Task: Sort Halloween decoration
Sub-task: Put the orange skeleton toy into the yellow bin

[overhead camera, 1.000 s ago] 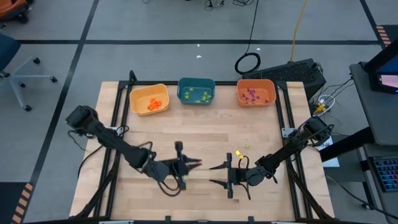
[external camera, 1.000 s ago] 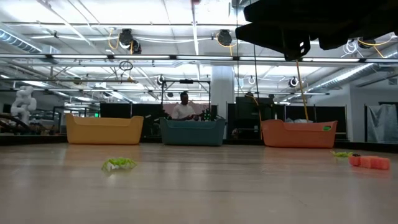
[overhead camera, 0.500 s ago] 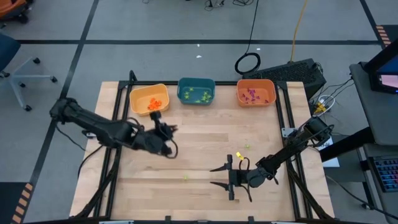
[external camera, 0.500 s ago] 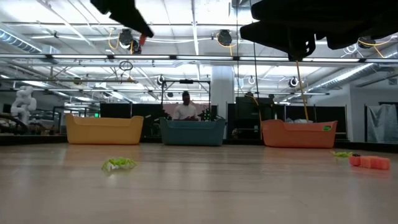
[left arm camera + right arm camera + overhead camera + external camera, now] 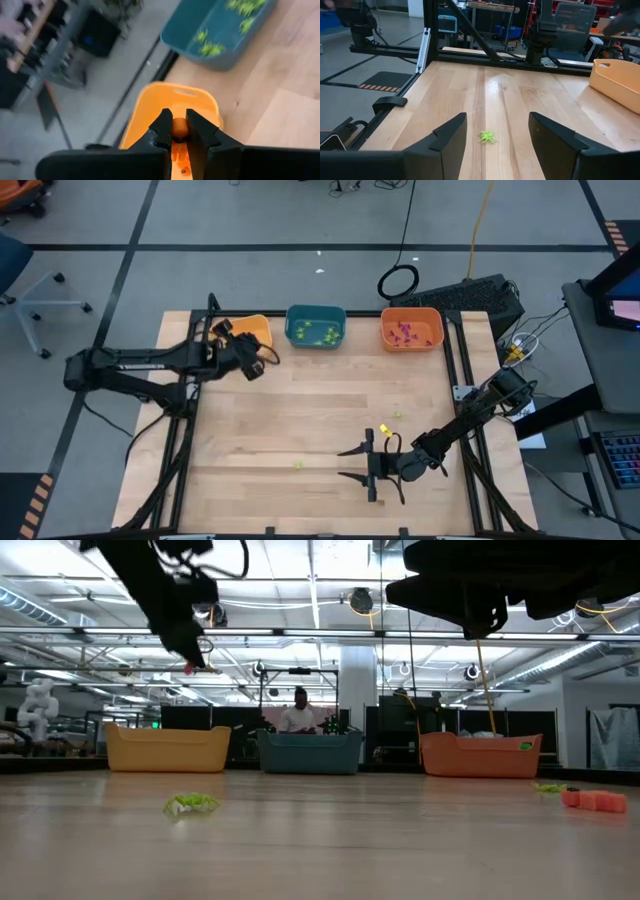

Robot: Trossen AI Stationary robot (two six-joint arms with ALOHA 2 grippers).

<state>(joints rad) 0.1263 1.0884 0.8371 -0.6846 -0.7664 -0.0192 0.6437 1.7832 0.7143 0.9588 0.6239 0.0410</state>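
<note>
My left gripper (image 5: pixel 222 330) is above the yellow bin (image 5: pixel 258 330) at the table's far left, shut on a small orange trinket (image 5: pixel 179 127). In the low view it (image 5: pixel 190 662) hangs high above that bin (image 5: pixel 165 748). My right gripper (image 5: pixel 345 462) stands open near the table's near edge, right of the middle. A light-green spider trinket (image 5: pixel 486 136) (image 5: pixel 297 465) lies on the wood a little ahead of its fingers. The teal bin (image 5: pixel 316 327) holds green trinkets and the orange bin (image 5: pixel 411 328) purple ones. My left gripper pinches the orange trinket (image 5: pixel 179 127) between its two fingertips. The fingers slant downward toward the table's far side and to the right. The trinket is lifted clear, right over the yellow bin's opening (image 5: pixel 170 100).
A yellow-orange trinket (image 5: pixel 383 428) and a green one (image 5: pixel 397 417) lie on the wood beside my right arm. The three bins stand in a row along the far edge. A person stands in the room behind the teal bin (image 5: pixel 298 715).
My left gripper has swung from the table's near middle toward the far left corner, up to the yellow bin, turning as it went. It has stayed shut on the orange trinket the whole way.
</note>
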